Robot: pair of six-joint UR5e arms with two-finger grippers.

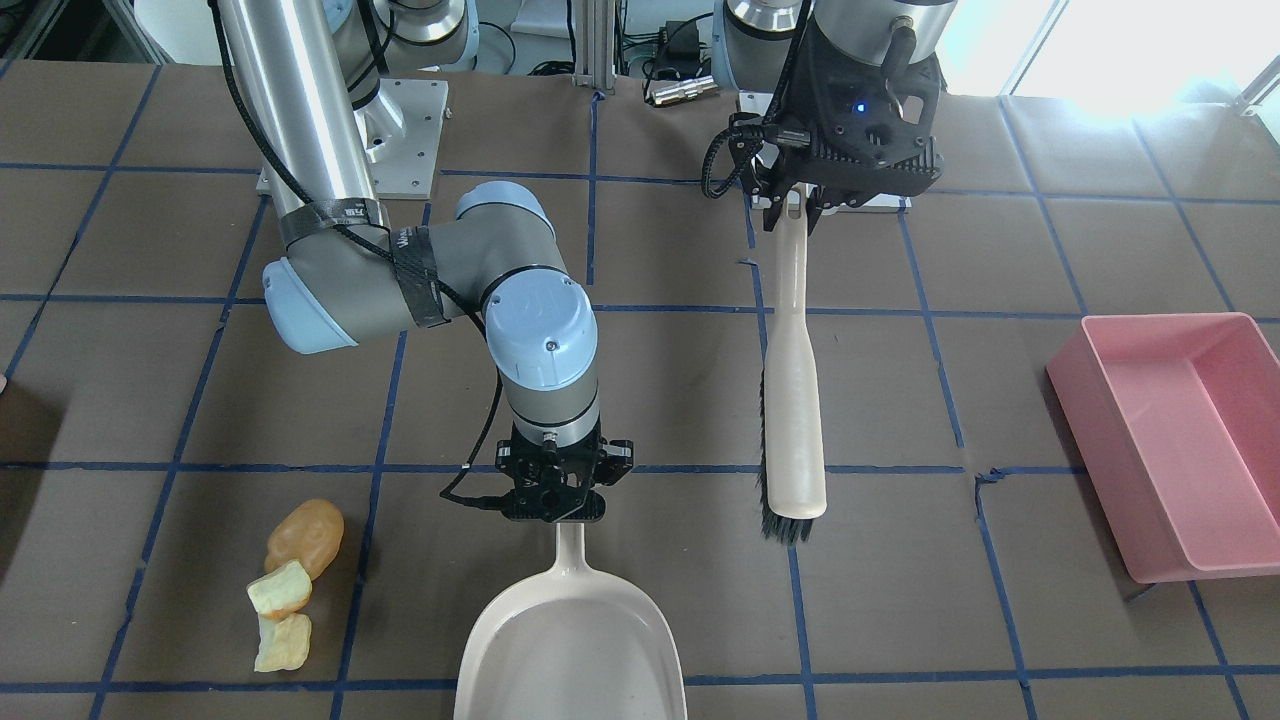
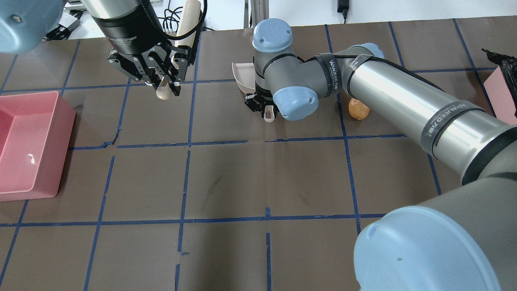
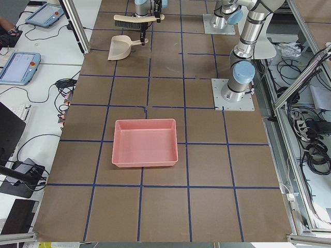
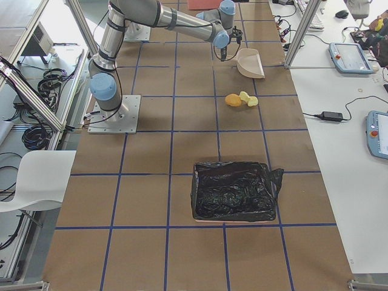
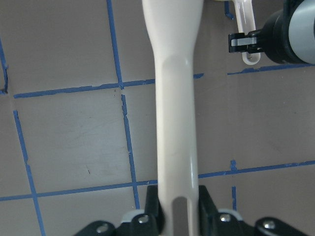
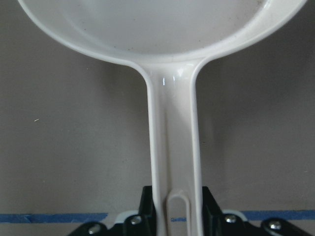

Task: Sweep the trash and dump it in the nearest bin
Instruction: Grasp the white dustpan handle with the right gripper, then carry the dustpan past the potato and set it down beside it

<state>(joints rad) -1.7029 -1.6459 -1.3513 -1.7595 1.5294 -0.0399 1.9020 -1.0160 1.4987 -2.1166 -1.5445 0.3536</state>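
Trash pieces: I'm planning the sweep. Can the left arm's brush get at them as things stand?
Probably not directly. The dustpan in the right gripper lies between the brush and the trash pieces, so the left gripper would have to cross over it.

The table (image 1: pixel 690 400) is covered with brown paper, with a grid of blue tape lines on it. At the lower left of the front view lie an orange-brown lump (image 1: pixel 308 535) and, just beside it, a pale chunk (image 1: pixel 280 590) and a second pale chunk (image 1: pixel 283 642). A pink bin (image 1: pixel 1200 450) stands at the right edge. A black-lined bin (image 4: pixel 233 191) stands low in the right side view.
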